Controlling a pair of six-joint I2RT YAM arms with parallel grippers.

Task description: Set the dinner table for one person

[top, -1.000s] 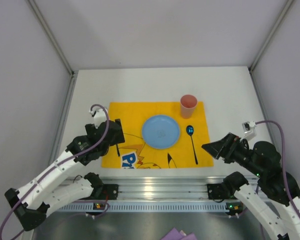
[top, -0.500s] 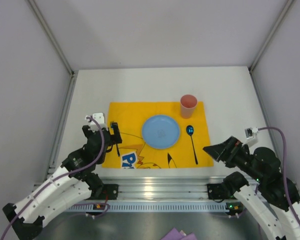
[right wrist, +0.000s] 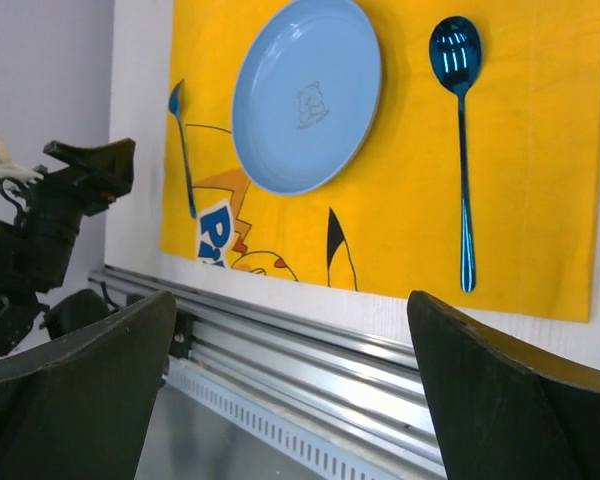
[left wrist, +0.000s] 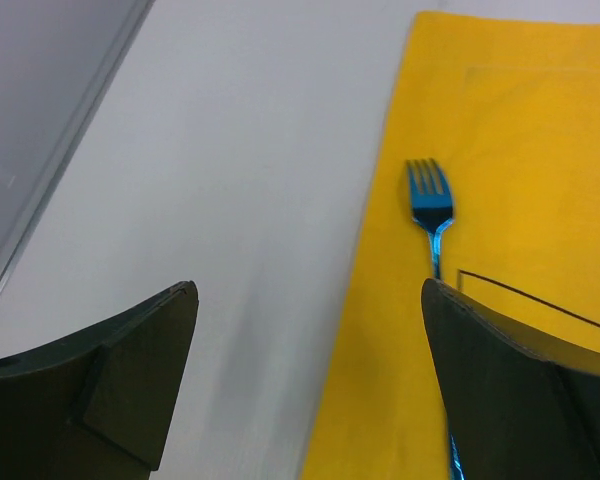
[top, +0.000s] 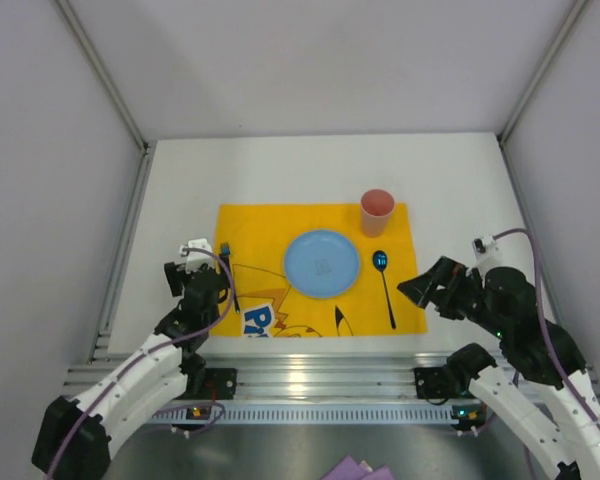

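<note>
The dinner table, a white top, spanned the enclosure ahead of both arms. On it lay a yellow placemat carrying a blue plate at centre, a pink cup at its far right corner, a blue spoon right of the plate and a blue fork by the left edge. The left gripper hung wide and empty over that edge. The right gripper gaped, empty, beside the mat's right edge.

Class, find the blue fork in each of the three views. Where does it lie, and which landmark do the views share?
Top external: fork left of centre, on the yellow placemat near its left edge.
Left wrist: fork right of centre, tines pointing up.
Right wrist: fork upper left, left of the blue plate.
Shared landmark: the placemat's left edge.
</note>
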